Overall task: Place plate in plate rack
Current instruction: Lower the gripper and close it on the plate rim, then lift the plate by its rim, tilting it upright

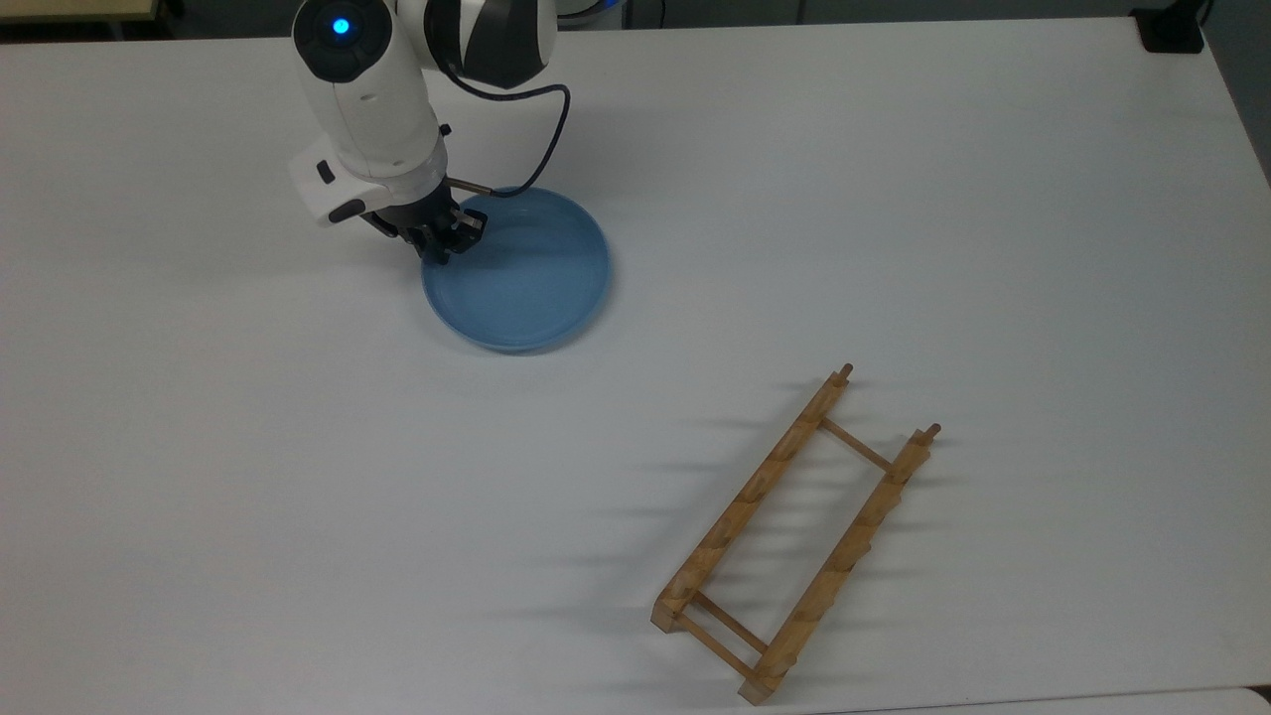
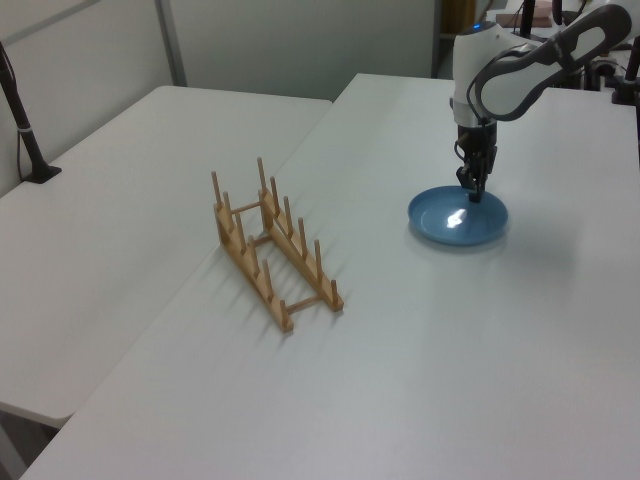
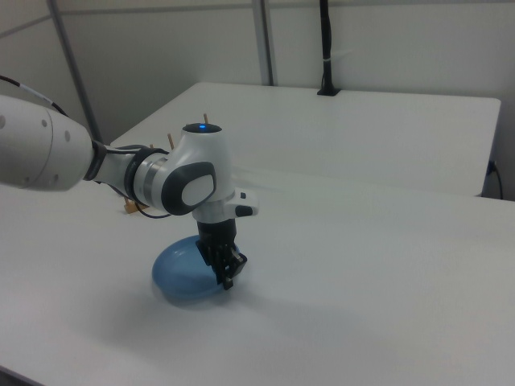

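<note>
Arm comes in from upper left of the top view, wrist tilted, blue LED lit on top. Gripper (image 1: 444, 241) points down and slightly toward the top view's right, fingers nearly together, closed on the plate (image 1: 531, 278) rim. Left view: gripper (image 2: 472, 192) hangs vertical at upper right. Right view: gripper (image 3: 228, 272) low, centre-left.

The Franka Panda arm (image 1: 367, 89) has glossy white rounded shells with dark grey bands at the joints (clearest in the right view). A round blue light glows on the cap of the last joint. A thin black cable (image 1: 541, 129) loops from the wrist flange at about 3 o'clock. The two-finger gripper (image 1: 444, 238) is black.
</note>
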Controlling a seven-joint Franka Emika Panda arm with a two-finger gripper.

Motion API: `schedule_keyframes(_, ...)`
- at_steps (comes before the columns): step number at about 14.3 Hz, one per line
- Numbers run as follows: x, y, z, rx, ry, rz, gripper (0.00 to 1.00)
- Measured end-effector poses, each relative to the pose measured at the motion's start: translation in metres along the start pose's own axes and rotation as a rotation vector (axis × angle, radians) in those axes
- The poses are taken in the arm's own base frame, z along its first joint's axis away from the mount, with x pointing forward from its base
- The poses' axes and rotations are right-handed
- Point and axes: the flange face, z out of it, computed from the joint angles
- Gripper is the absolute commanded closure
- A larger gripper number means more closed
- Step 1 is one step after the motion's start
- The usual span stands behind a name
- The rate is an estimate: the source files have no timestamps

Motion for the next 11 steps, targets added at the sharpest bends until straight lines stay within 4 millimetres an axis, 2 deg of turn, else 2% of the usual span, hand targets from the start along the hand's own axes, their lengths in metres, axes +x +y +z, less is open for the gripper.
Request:
schedule_keyframes(4,0.005,-0.002,-0.008,0.002,0.023,0.000,1.00)
schedule_keyframes(6,0.011,-0.003,-0.020,0.004,0.051,-0.001,1.00)
schedule_keyframes(8,0.017,-0.003,-0.043,0.008,0.096,-0.002,1.00)
schedule_keyframes(9,0.021,-0.003,-0.069,0.012,0.144,-0.001,1.00)
schedule_keyframes(11,0.024,-0.002,-0.091,0.015,0.186,0.001,1.00)
